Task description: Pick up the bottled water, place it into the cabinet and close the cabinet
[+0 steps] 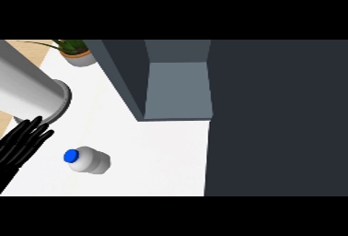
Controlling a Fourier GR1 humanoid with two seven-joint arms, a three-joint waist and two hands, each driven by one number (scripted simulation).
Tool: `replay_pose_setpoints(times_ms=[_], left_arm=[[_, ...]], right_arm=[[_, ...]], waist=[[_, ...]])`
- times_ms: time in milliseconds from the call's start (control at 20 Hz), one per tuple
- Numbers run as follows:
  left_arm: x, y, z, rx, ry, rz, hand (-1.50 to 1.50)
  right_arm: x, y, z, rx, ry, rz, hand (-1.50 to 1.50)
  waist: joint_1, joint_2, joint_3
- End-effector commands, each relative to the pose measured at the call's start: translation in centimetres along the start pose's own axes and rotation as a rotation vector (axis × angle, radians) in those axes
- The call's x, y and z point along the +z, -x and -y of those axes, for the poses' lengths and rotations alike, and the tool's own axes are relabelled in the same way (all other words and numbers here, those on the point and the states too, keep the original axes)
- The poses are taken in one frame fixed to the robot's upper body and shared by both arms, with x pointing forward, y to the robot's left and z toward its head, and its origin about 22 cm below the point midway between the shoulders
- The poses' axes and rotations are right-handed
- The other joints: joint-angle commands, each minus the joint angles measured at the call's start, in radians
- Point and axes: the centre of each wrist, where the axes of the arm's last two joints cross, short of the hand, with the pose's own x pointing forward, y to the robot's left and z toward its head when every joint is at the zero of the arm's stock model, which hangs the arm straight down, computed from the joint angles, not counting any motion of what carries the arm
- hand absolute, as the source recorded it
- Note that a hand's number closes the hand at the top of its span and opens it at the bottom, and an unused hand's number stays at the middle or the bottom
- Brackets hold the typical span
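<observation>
White counter [156, 152]: upright bottled water [88, 160], open cabinet [176, 87], potted plant [76, 51]

Kitchen: white counter [156, 152], cabinet [176, 87].

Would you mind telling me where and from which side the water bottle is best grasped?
Probably around its white body, below the blue cap. The bottle stands upright on the white counter, so a sideways wrap suits it. The left hand is just to its left; come from there.

Left robot hand [24, 140] at the view's left — fingers straight, spread.
</observation>
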Motion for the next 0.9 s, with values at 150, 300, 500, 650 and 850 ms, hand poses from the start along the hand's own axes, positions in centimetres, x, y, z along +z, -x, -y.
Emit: replay_pose_setpoints(times_ms=[150,300,500,650,850], left_arm=[[-0.9,4.2,-1.5,0.002,-0.019,-0.039,-1.5],[-1.4,7.2,-1.9,0.008,-0.006,-0.073,-1.5],[-2.4,10.4,0.3,-0.011,-0.025,-0.099,-1.5],[-2.0,12.6,-0.5,0.006,-0.061,-0.082,-1.5],[-3.2,14.4,-1.8,0.008,-0.09,-0.1,-1.5]], right_arm=[[2.2,-3.7,-0.3,0.003,-0.01,0.051,-1.5],[1.8,-2.4,-0.2,0.002,0.001,0.045,-1.5],[3.2,-2.5,0.3,0.0,-0.023,0.05,-1.5],[2.8,-4.0,-0.5,0.001,-0.006,0.054,-1.5],[3.7,-3.8,-0.5,-0.004,-0.025,0.049,-1.5]], waist=[[-0.007,-0.001,0.0],[-0.002,0.002,-0.001],[-0.011,0.0,-0.001],[-0.005,0.003,-0.002],[-0.015,0.002,-0.001]])
